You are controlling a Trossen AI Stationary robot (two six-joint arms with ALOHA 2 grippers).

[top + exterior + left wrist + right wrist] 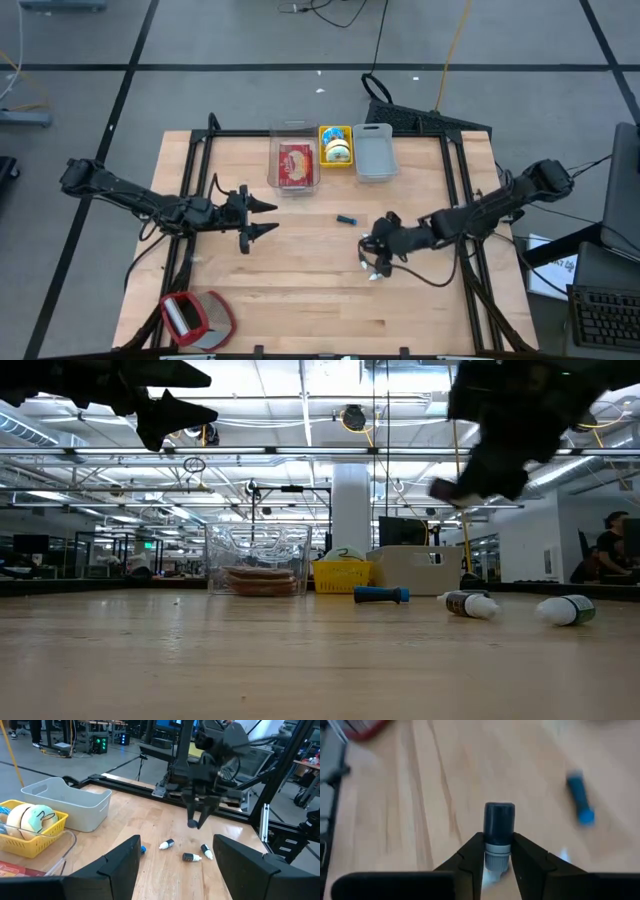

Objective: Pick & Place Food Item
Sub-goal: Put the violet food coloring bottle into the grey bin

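My right gripper (498, 845) hangs above the table's right middle, shut on a small bottle (498, 827) with a dark body and a pale cap. Below it, two or three similar small bottles (191, 857) lie on their sides on the wood, and a blue capped piece (345, 218) lies a little toward the far side. My left gripper (272, 218) hovers open and level over the table's left middle, with nothing between its fingers. My right gripper pinches the bottle's pale cap just under the dark body (497, 856) between its two fingers. The fingers slant down from the table's right side and lie along the bottle. The body end (192, 824) pokes out past the fingertips, and the bottle is lifted clear of the table.
Along the far edge stand a clear tub (293, 163) with a red packet inside, a yellow basket (336, 147) with round items, and a grey bin (374, 152). A red-rimmed object (195, 318) lies at the near left corner. Bare wood spreads between the two grippers.
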